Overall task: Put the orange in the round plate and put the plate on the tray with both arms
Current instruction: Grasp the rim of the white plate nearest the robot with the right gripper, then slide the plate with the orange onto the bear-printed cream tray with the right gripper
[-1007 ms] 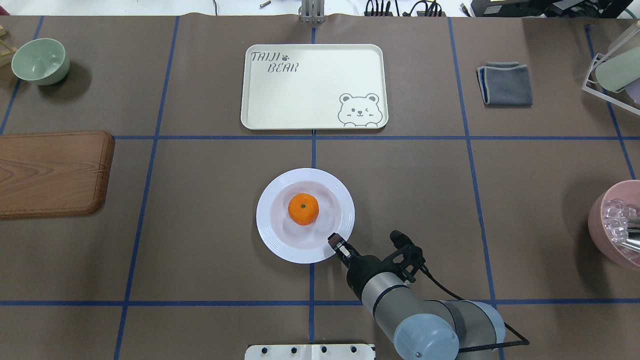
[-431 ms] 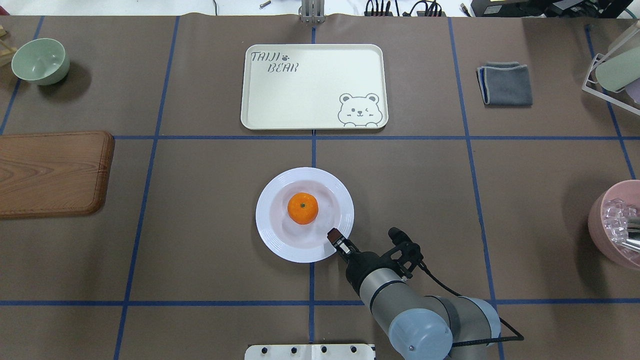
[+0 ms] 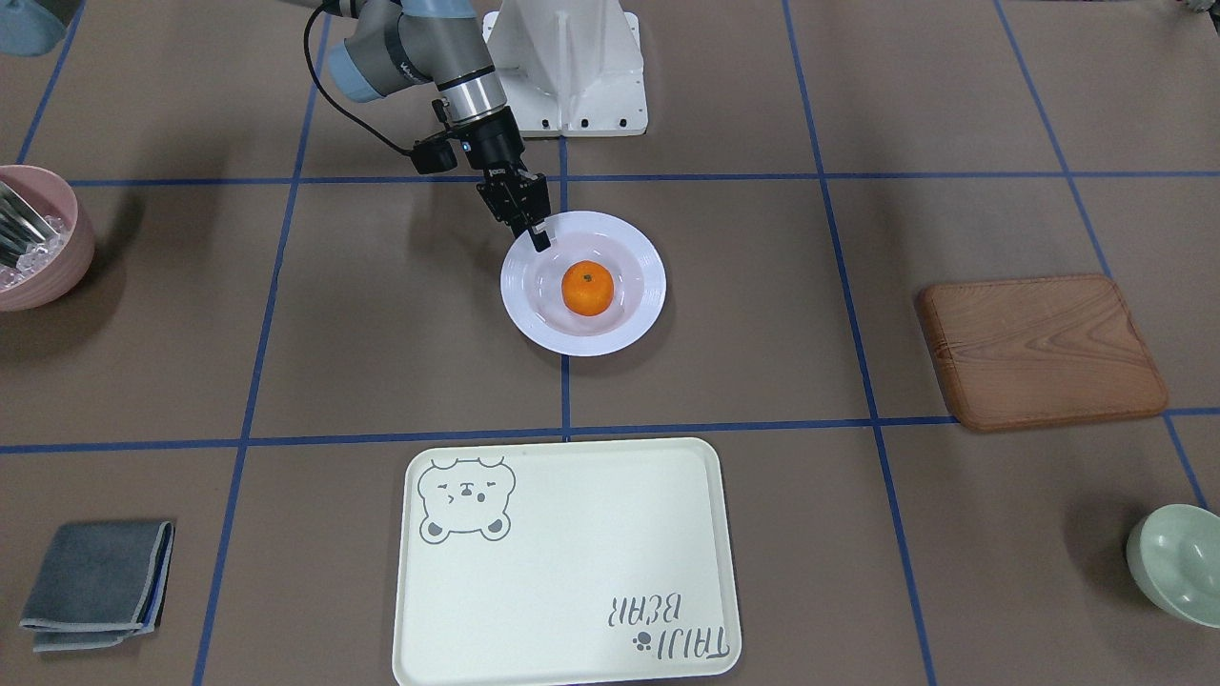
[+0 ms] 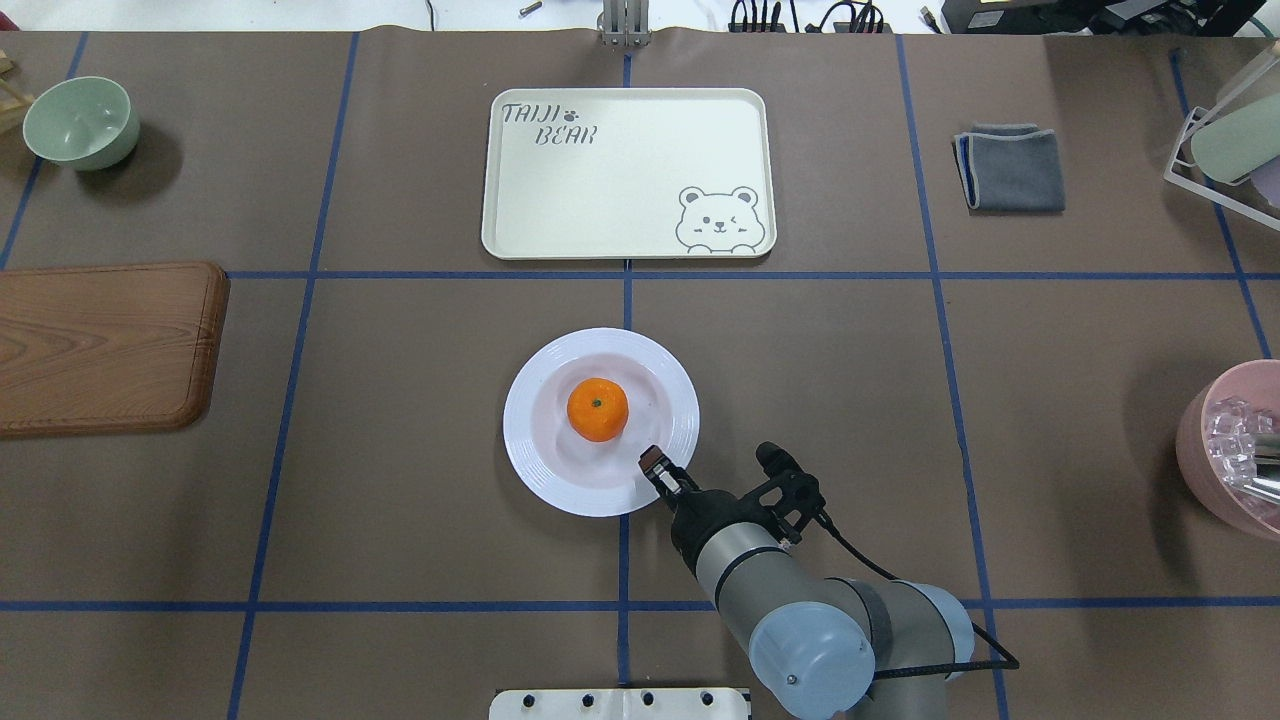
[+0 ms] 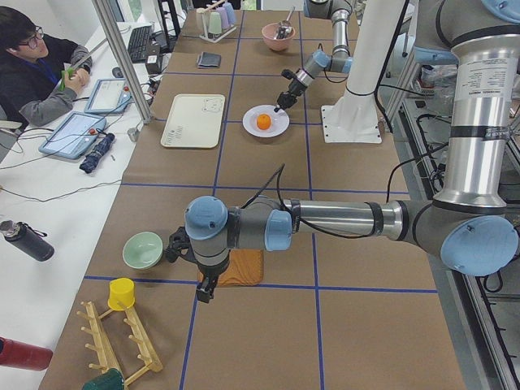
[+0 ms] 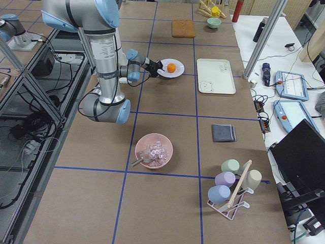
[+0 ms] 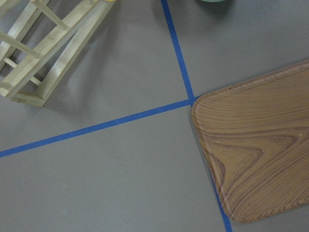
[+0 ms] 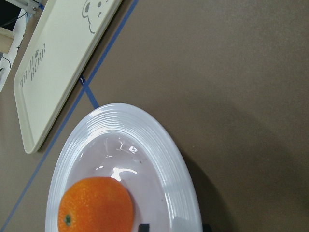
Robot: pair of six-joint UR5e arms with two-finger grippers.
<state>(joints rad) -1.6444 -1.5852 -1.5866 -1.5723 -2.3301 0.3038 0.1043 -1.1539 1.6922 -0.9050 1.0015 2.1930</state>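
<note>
I am on the second step. The orange [image 4: 597, 409] already sits in the middle of the round plate [image 4: 530, 470], so now the plate has to go on the tray [image 4: 620, 170].

My right end effector [image 4: 653, 464] is partly open around the plate's near right rim, with one finger inside and one outside. The plate is in the middle of the surface, on the near side of a blue tape line. The tray lies just past that line on the far side, and the two do not touch.

My left end effector [image 5: 203, 291] hangs way off on the left by the wooden board [image 4: 100, 345]. I cannot tell if it is spread or pressed together.

Next, I think I must grip and carry the plate to the far side and keep it flat. If it tips, the orange may roll out. Holding only one edge looks wobbly, so my left arm should come and help.

The pink bowl [image 4: 1195, 460] at the right edge holds clear chunks and a metal tool. I see nothing in the green bowl [image 4: 90, 158] at the far left.
</note>
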